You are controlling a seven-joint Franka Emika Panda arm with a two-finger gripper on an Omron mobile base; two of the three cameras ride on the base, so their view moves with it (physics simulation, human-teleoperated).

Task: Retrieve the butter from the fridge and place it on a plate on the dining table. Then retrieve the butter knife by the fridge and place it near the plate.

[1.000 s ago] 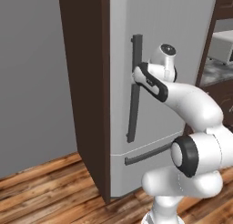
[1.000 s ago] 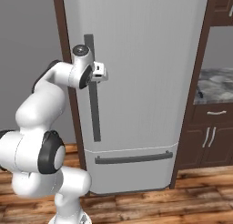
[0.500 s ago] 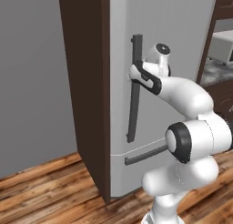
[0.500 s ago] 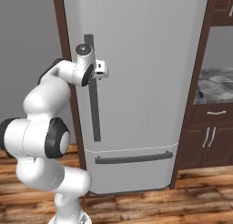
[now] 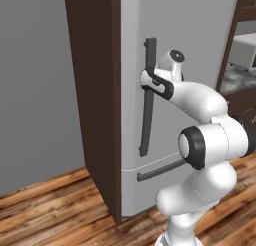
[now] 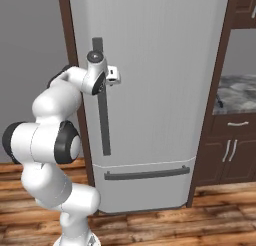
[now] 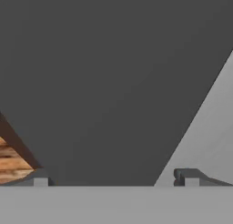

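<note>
In the hand view the two grey fingertips [image 7: 191,176] are standing wide apart, released, with nothing between them but the broad dark face of the fridge handle [image 7: 113,82], which is looming close ahead and spanning the gap. From that view alone it is hard to say whether the tips are already touching the bar or only straddling it.

Moving outward, the gripper [image 6: 114,76] is sitting at the upper part of the handle [image 6: 102,105], the white hand pressing in from the bar's side in the left base view [image 5: 150,82]. The handle's long axis is running straight up and down the fridge door [image 6: 160,90], near the door's edge by the dark brown cabinet panel [image 5: 92,90]; most of the bar is lying below the fingers. The lower drawer's bar [image 6: 149,173] is running crosswise under the door's bottom edge.

The door is looking fully closed, so the butter, presumably inside, is hidden, and the first step of the task is not yet done. The coming move likely depends on the fingers closing across the bar's narrow width, then pulling outward to swing the door.

No brand, label or writing is readable on the fridge or the arm.
</note>
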